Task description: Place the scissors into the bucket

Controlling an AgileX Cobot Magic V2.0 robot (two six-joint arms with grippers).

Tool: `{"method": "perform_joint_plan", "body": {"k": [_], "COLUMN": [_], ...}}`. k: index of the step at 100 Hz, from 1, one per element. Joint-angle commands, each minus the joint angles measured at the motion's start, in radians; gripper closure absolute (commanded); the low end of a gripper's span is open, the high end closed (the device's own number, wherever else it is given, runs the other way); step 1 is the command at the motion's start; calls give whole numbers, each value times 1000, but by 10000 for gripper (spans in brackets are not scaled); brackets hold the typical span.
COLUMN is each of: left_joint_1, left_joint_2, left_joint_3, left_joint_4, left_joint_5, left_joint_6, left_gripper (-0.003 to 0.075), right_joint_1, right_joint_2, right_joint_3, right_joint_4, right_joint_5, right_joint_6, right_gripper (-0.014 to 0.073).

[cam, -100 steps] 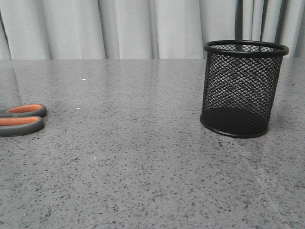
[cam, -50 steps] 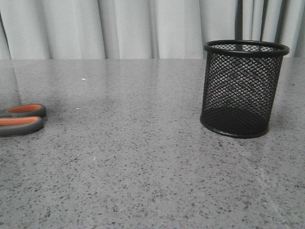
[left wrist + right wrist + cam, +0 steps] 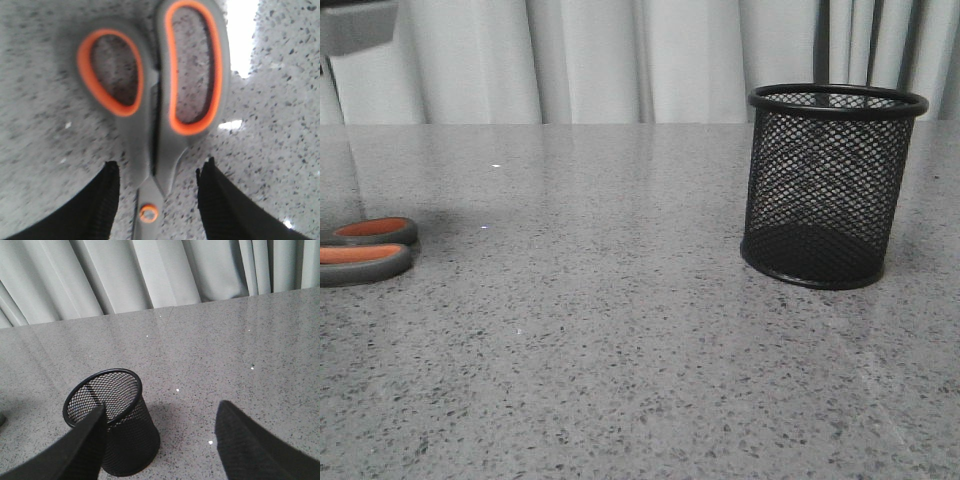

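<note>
The scissors lie flat at the table's left edge in the front view; only their grey, orange-lined handles show there. In the left wrist view the scissors fill the frame, with the orange pivot between my fingers. My left gripper is open, one finger on each side of the handle neck, not touching it. The black mesh bucket stands upright at the right. In the right wrist view the bucket stands below my open, empty right gripper, partly behind one finger.
A grey speckled stone table carries both things. Pale curtains hang behind its far edge. A grey part of the left arm shows in the front view's upper left corner.
A grey part of the left arm has come into the front view's upper left corner. The scissors and the bucket have not moved.
</note>
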Motion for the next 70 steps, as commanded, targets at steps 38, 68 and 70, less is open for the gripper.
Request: {"method": "perform_joint_plan", "body": {"k": [38, 68, 70], "left_joint_1": [71, 84, 84], "left_joint_2": [12, 35, 35], "left_joint_3": [-11, -11, -11], "left_joint_4": [15, -166, -175], "left_joint_5": [-65, -77, -74], "left_joint_6": [2, 5, 12], "left_gripper": [382, 384, 384], "right_joint_1": [-5, -5, -5], "right_joint_2": [18, 18, 18], "right_joint_3": [-15, -15, -15], "right_joint_4": [-7, -5, -5], "right_joint_5": [-76, -74, -74], "right_joint_6": [-10, -10, -10], "right_gripper": [174, 174, 174]}}
